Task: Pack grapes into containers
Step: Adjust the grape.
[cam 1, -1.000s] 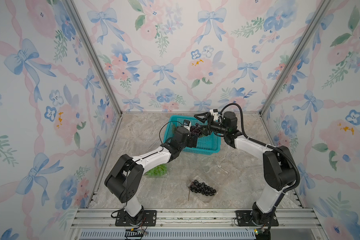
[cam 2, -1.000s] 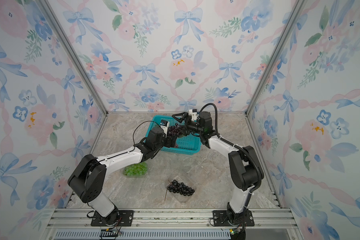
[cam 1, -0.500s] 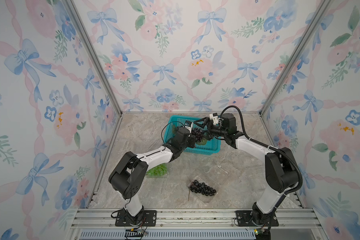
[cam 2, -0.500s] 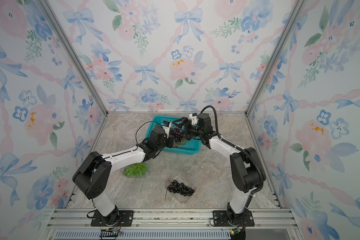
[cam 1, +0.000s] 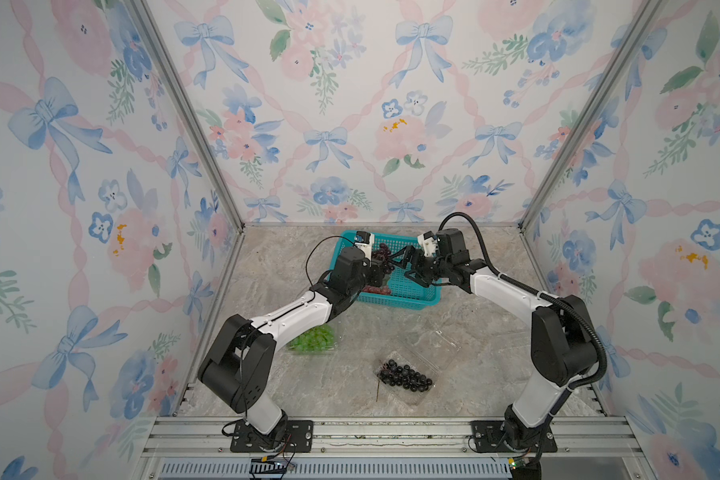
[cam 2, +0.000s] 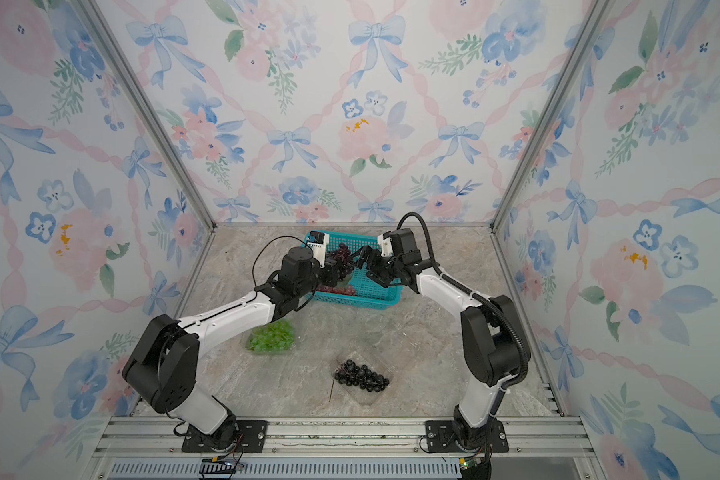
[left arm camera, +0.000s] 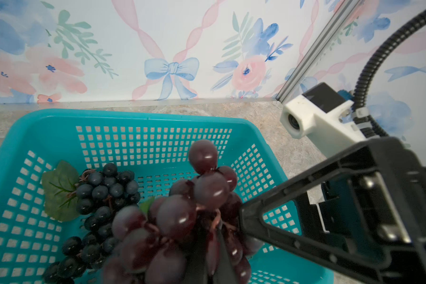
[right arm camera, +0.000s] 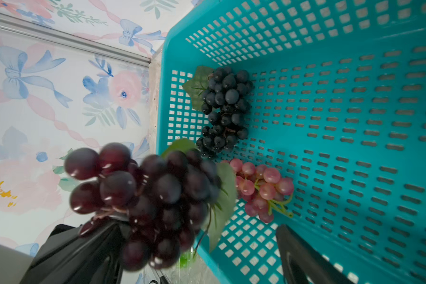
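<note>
The left gripper (cam 1: 381,266) is clamped on a dark purple grape bunch (left arm camera: 182,216) and holds it clear of the floor of the teal mesh basket (cam 1: 408,302), over the basket's left part; in the left wrist view its fingers pinch the bunch low in the cluster, among the stems. The right gripper (cam 1: 402,266) hangs over the middle of the basket with its jaws spread wide, gripping nothing, one finger (left arm camera: 268,204) reaching just beside the held bunch; whether it touches the grapes I cannot tell. Inside the basket lie a blue-black bunch (right arm camera: 225,108) with a green leaf, close to the basket's left wall, and a smaller red bunch (right arm camera: 261,189) just beside it, both on the basket floor. Well in front of the basket, toward the robot's bases, two clear clamshell punnets sit on the marbled table (cam 1: 495,332): one with green grapes (cam 1: 312,338), partly under the left arm, and an open punnet (cam 1: 433,353) holding black grapes (cam 1: 406,376).
</note>
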Controlling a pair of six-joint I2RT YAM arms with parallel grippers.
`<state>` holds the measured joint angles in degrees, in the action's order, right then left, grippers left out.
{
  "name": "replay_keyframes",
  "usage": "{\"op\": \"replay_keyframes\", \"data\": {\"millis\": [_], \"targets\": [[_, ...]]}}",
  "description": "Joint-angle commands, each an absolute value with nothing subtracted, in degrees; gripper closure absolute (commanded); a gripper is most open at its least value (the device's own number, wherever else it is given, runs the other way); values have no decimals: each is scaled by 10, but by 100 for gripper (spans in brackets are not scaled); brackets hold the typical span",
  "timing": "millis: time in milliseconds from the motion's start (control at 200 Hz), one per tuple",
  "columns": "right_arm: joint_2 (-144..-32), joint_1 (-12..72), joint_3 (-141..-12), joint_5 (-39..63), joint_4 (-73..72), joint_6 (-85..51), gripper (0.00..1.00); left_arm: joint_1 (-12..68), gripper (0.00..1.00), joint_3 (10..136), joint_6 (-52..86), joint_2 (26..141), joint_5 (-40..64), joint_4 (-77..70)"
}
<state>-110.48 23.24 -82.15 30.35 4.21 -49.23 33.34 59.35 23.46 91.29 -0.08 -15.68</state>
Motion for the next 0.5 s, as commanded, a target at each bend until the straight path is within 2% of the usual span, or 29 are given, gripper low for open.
{"op": "replay_keyframes", "data": {"millis": [0, 495], "targets": [[-1118, 223, -816, 289, 66, -479, 3, 322, 100, 586, 255, 881, 14, -186], [-1038, 212, -782, 281, 59, -473, 3, 319, 100, 586, 271, 878, 70, -179]]}}
